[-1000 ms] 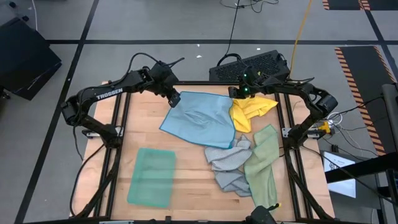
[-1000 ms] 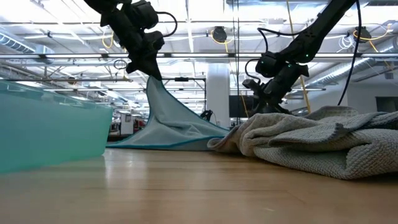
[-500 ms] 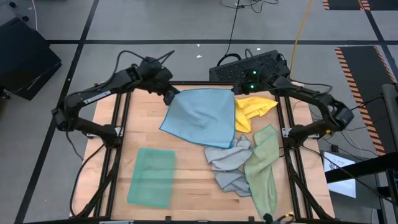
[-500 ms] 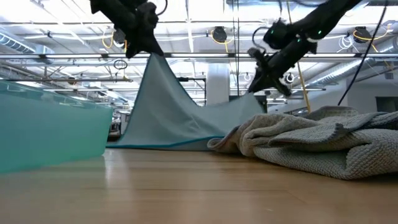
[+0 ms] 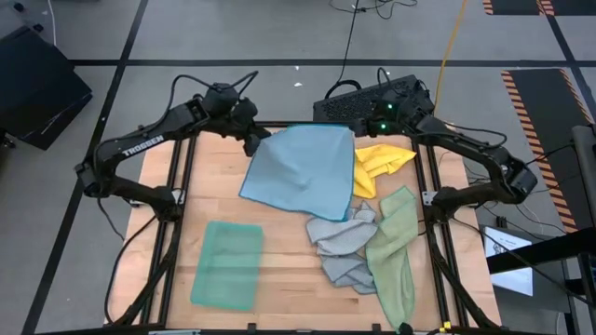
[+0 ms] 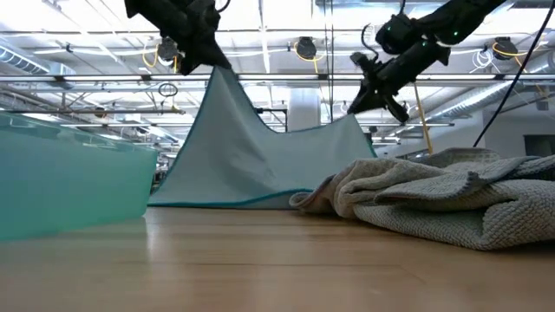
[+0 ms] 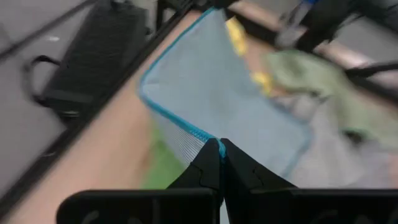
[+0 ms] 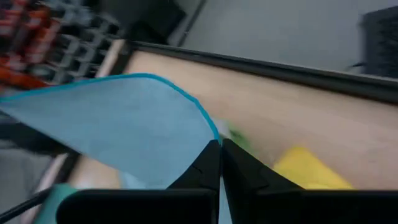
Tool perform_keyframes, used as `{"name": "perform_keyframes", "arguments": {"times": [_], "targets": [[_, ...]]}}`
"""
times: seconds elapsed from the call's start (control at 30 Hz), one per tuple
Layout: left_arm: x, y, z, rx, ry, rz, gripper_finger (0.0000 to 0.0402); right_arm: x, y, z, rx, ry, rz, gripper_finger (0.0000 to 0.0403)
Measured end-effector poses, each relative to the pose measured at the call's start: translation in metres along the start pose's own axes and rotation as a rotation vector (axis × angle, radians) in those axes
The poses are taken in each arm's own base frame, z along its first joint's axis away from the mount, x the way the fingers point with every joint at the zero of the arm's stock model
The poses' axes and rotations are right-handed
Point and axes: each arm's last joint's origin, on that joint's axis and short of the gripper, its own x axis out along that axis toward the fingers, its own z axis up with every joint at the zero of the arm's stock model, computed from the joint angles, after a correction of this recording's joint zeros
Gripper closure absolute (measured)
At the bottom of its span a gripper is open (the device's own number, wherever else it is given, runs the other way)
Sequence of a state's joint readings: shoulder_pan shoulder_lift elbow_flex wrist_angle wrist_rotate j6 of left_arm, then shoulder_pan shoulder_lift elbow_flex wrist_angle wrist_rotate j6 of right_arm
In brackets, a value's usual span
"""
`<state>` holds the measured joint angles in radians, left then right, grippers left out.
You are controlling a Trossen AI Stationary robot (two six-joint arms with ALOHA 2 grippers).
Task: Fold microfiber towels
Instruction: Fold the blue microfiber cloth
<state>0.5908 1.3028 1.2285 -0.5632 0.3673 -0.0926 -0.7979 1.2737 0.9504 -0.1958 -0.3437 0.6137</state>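
A light blue towel (image 5: 300, 172) is held up at the table's far side by both grippers. My left gripper (image 5: 261, 141) is shut on its far-left corner, my right gripper (image 5: 355, 131) on its far-right corner. The towel's near edge (image 6: 227, 200) rests on the table. A teal plastic bin stands at the near left. A yellow towel (image 5: 377, 164), a grey towel (image 5: 343, 244) and a pale sage towel (image 5: 395, 249) lie crumpled at the right. My left gripper pinches the light blue towel's far-left corner (image 7: 211, 142) between its two fingers, lifted above the table. The towel slopes down from it to the near edge on the table. My right gripper pinches the towel's far-right corner (image 8: 214, 138) between its two fingers, lifted lower than the left corner. The top edge (image 6: 286, 128) sags between the two grippers.
A black case (image 5: 372, 98) lies beyond the table's far edge. The black frame rails (image 5: 182, 177) run along the table's sides. Bare wood (image 5: 289, 270) shows between the teal bin and the grey pile.
Both grippers have risen, the right one having taken the far-right corner. The light blue towel's far edge has been lifted and spread out between them, while its near edge has stayed on the table.
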Motion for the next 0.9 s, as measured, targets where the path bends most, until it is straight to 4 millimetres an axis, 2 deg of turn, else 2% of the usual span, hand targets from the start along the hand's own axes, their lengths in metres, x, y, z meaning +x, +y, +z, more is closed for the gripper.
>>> {"name": "perform_keyframes", "arguments": {"times": [0.1, 0.17, 0.3, 0.37, 0.47, 0.7, 0.8, 0.9], "targets": [[-0.012, -0.012, 0.001, -0.089, -0.006, -0.167, 0.0398, -0.012, 0.016, -0.002, -0.045, -0.005, 0.104, 0.0401], [-0.02, -0.024, 0.001, -0.084, -0.018, -0.256, 0.0398, -0.022, 0.025, -0.006, -0.071, 0.003, 0.14, 0.0401], [-0.033, -0.039, 0.001, 0.042, -0.073, -0.237, 0.0398, -0.037, 0.037, -0.014, -0.094, -0.028, 0.128, 0.0401], [-0.035, -0.039, 0.003, 0.107, -0.104, -0.177, 0.0398, -0.041, 0.039, -0.017, -0.101, -0.038, 0.105, 0.0401], [-0.03, -0.028, 0.005, 0.149, -0.109, -0.138, 0.0398, -0.041, 0.039, -0.019, -0.096, -0.036, 0.083, 0.0401], [-0.014, 0.014, 0.011, 0.091, -0.111, -0.067, 0.0398, -0.035, 0.032, -0.012, -0.112, -0.086, 0.021, 0.0401], [-0.015, 0.033, 0.011, 0.058, -0.115, -0.014, 0.0398, -0.025, 0.028, -0.003, -0.207, -0.155, -0.014, 0.0401], [-0.019, 0.05, 0.011, 0.05, -0.126, 0.048, 0.0398, -0.01, 0.019, 0.006, -0.231, -0.193, -0.025, 0.0401]]}}
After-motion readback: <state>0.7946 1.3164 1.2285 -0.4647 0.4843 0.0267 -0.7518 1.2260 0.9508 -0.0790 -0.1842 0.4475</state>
